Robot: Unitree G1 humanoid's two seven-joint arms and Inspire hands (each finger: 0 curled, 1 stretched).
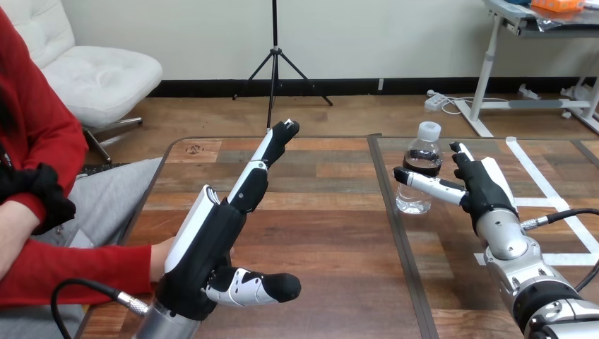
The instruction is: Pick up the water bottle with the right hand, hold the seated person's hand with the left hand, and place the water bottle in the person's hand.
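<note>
**Head view: approach to the grasp.** The water bottle (pixel 422 166) stands upright on the worktop (pixel 332 233), just right of the dark centre seam, with its white cap (pixel 429 130) on. My right hand (pixel 484 194) is beside the bottle's right flank at mid-height. Its fingers (pixel 463 152) are straight and spread from the thumb (pixel 431 186), which reaches across the front of the bottle. Nothing is clamped, and I cannot tell whether the thumb touches the plastic.

My left hand (pixel 212 247) is raised over the worktop's left part. Its fingers (pixel 261 166) are straight and point away from me, the thumb sticks out to the right, and it holds nothing. The person's hand (pixel 159 260) shows at the end of a red sleeve (pixel 70 272), just beside the white back of my left hand and largely hidden by it. I cannot tell whether the two touch.

**Step in hand, as I judge it:** closing the right hand on the bottle.
- I would first bring the palm in until the bottle sits deep between thumb and fingers.
- I would then curl the fingers round its far side at the banded middle, well below the cap.
- Thumb and fingers should meet the wall together. A thumb pushing alone would probably tip or slide so light a bottle.
- The squeeze should be gentle, since thin plastic is likely to buckle and slip.
- The lift should go straight up, and only once both sides bear.

The left hand's back faces the person's hand, so it must turn or come underneath before it can hold that hand, and it should do so slowly.
</note>
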